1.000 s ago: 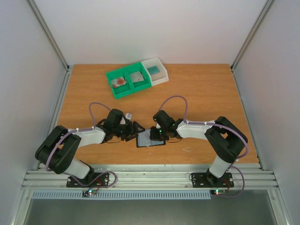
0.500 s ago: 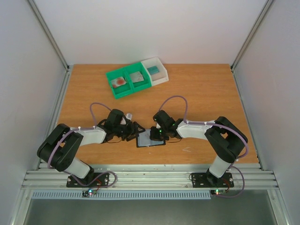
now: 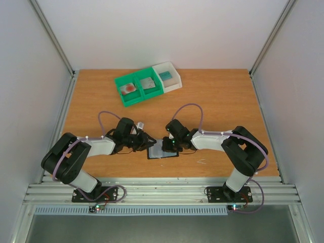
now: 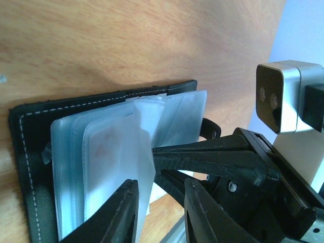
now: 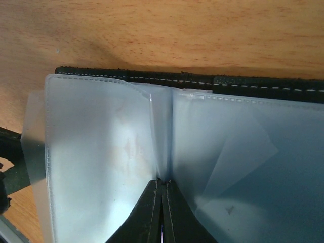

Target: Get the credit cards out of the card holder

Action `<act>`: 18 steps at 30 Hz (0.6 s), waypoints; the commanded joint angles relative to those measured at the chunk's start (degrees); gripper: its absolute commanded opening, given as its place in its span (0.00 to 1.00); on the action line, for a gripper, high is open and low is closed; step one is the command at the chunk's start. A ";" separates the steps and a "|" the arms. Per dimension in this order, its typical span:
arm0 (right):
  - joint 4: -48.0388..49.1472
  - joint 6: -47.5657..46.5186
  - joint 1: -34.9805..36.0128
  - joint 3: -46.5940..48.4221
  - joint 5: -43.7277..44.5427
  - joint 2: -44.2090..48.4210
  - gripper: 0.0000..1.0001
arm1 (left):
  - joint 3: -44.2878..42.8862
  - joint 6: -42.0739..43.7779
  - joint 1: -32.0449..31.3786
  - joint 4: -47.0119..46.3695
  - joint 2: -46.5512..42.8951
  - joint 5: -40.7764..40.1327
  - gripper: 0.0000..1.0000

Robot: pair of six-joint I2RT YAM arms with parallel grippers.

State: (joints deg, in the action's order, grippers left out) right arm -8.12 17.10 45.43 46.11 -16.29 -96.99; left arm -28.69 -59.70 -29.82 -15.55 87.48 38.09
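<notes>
Wood-grain table [image 3: 228, 101] inside a white-walled booth, with two arms reaching in toward the middle. The card holder [image 3: 163, 151] lies spread open and flat on the table near the front edge, right between the two grippers. Its black cover is down and the clear sleeves [image 5: 243, 131] face up. On the wrist cams you can see a credit card [image 4: 104, 152] sitting in one of the sleeves, pale with a reddish blotch showing through the plastic. As far as I can tell it's fully inside its pocket.

The right gripper [image 5: 162, 186] is closed tight, tips pressed together, planted right on the centre fold of the sleeves. The left gripper [image 4: 161, 205] comes at the holder's left side. Its jaws stand narrowly apart, and the edge of one lifted sleeve hangs into the gap next to one finger. Bare wood shows through the rest of the gap, so nothing's clamped there.

Farther back on the table, well apart from all that, a green bin [image 3: 120, 93] sits with a white bin [image 3: 175, 80] touching its right end. The green one has two pale cards [image 3: 130, 88] in it, one with a red blotch.
</notes>
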 commanded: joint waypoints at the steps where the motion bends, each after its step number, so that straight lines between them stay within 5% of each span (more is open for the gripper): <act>1: 0.56 0.48 0.63 -1.45 0.56 -0.57 0.05 | -0.23 0.31 -0.62 -3.47 0.31 0.65 0.25; 10: -3.24 -0.92 0.54 -0.90 2.41 3.70 0.14 | -2.34 0.83 -1.73 -1.23 0.75 0.53 0.03; 18: -11.83 -4.26 -0.66 -1.70 9.13 13.01 0.28 | -3.12 2.34 -1.73 2.59 -0.03 -0.63 0.00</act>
State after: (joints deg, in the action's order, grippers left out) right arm -14.72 15.29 45.52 45.15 -12.03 -88.14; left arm -30.24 -59.31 -31.27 -14.33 87.48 38.11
